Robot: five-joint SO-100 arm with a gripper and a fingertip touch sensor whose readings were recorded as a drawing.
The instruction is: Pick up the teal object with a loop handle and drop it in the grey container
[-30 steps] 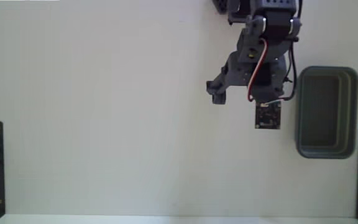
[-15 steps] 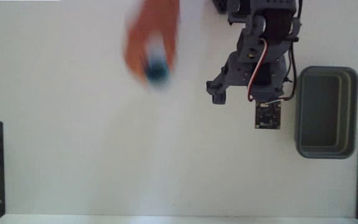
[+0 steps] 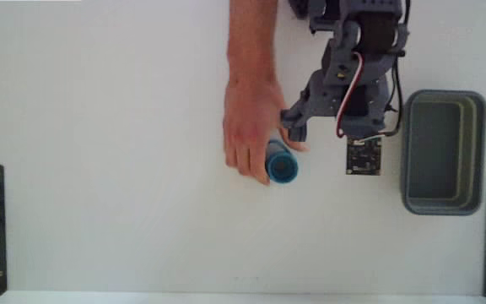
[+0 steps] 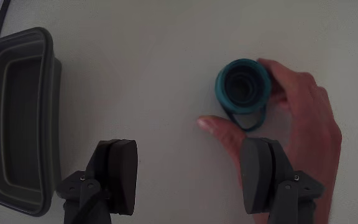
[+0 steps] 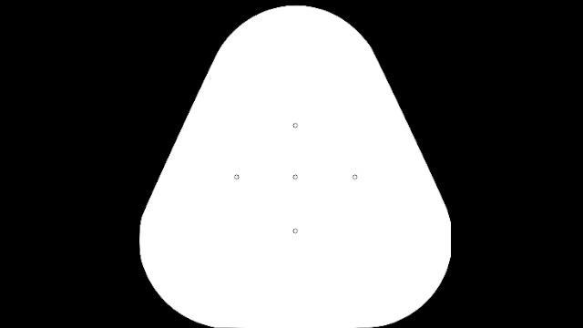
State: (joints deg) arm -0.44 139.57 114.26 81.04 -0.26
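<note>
On the white table (image 3: 99, 169), from my remote seat, this is what I read off the two cameras.

Teal object with a loop handle (image 3: 283, 167): I see it on the table surface near the middle of the fixed view, just below the arm's grey gripper body. In the wrist view (image 4: 243, 87) it shows as a round teal cup-like piece seen from above, with a thin loop curving out from its lower edge.

Person's hand (image 3: 250, 127): I see it reaching in from the top of the fixed view, fingers wrapped around the teal piece. In the wrist view (image 4: 303, 124) it comes from the right, thumb tip lying just left of the loop, fingers touching the right side of the piece.

Gripper (image 4: 191, 177): I see both fingers at the bottom of the wrist view, spread wide apart with bare table between them and nothing gripped. The teal piece lies ahead of them, closer to the right finger. In the fixed view the fingertips are not clear to me.

Grey container (image 3: 443, 152): I see it at the right side of the fixed view, right of the arm and well apart from the teal piece, its inside bare. In the wrist view (image 4: 17, 118) it runs along the left edge.

Arm (image 3: 353, 76): I see it coming down from the top edge of the fixed view, between the hand and the container.
</note>
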